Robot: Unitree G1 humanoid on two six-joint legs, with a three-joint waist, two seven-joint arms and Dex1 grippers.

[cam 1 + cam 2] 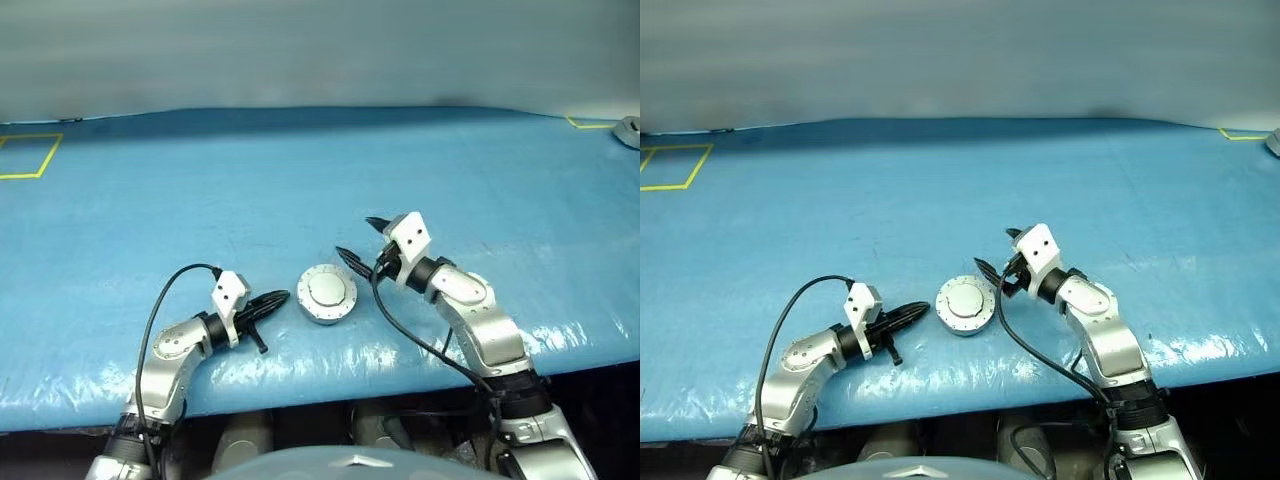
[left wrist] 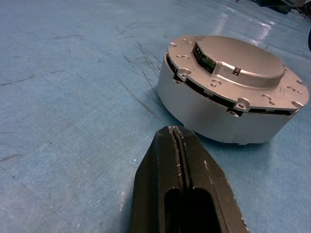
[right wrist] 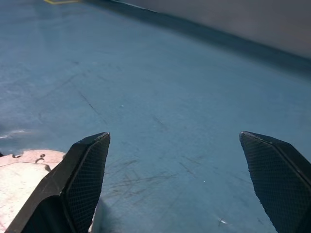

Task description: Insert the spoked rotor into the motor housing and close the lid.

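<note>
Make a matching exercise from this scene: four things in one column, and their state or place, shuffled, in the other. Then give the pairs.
Things:
1. left hand
2. right hand
3. lid
4. yellow tape square

States or places:
A. fingers spread wide, holding nothing
B. down on top of the motor housing
C. far corner of the blue table, on the robot's left
D. fingers pressed together, pointing at the housing

Pairs: 1-D, 2-A, 3-B, 4-C
</note>
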